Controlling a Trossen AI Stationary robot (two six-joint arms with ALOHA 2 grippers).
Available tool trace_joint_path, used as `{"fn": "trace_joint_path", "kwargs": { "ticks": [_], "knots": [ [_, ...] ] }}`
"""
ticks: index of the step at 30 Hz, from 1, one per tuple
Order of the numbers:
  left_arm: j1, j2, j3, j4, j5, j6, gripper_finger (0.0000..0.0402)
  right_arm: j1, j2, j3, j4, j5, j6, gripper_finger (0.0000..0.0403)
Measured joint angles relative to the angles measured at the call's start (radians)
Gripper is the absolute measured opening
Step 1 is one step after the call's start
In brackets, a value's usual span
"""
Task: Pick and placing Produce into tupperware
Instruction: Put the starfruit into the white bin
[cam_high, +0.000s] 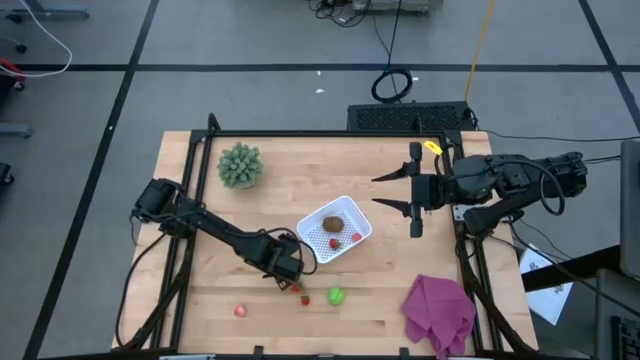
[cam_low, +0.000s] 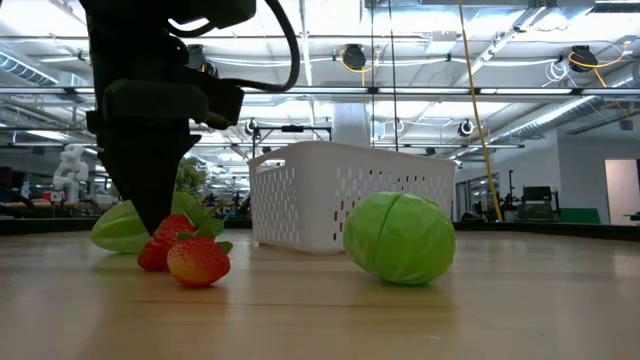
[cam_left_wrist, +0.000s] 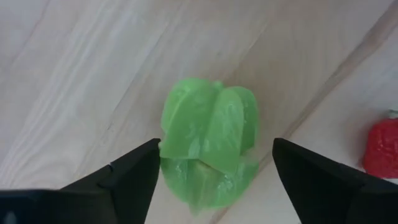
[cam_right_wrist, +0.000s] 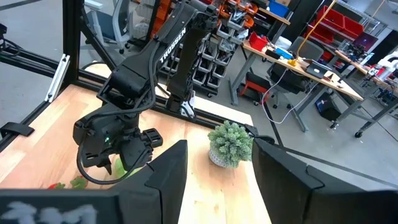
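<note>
My left gripper (cam_high: 288, 268) is down at the table near the tupperware's near-left corner, open. In the left wrist view its fingers (cam_left_wrist: 134, 177) stand on either side of a green leafy piece (cam_left_wrist: 208, 146) lying on the wood, one tip right at the piece's edge. A strawberry (cam_left_wrist: 380, 148) lies beside it. The low view shows the gripper (cam_low: 150, 190) over the leafy piece (cam_low: 122, 228) and two strawberries (cam_low: 197, 260). The white tupperware (cam_high: 352, 212) holds a brown round piece (cam_high: 333, 224), a strawberry and a red ball. My right gripper (cam_high: 414, 190) hovers open at the table's right.
A green round piece (cam_high: 336, 296) and a pink-red ball (cam_high: 240, 311) lie near the table's near edge. A spiky green plant (cam_high: 240, 165) stands far left, and a purple cloth (cam_high: 440, 312) lies at the near right corner. Black frame rails run along the table's sides.
</note>
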Motion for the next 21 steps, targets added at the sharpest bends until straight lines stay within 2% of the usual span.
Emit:
{"fn": "trace_joint_path", "kwargs": {
  "ticks": [14, 21],
  "knots": [
    [-0.001, 0.0, 0.001, -0.007, 0.013, 0.0, 0.0233, 0.0, 0.0, 0.0, -0.001, 0.0, 0.0, 0.0171],
    [-0.001, 0.0, 0.001, -0.007, 0.004, -0.001, 0.0222, 0.0, 0.0, 0.0, -0.001, 0.0, 0.0, 0.0171]
  ]
}}
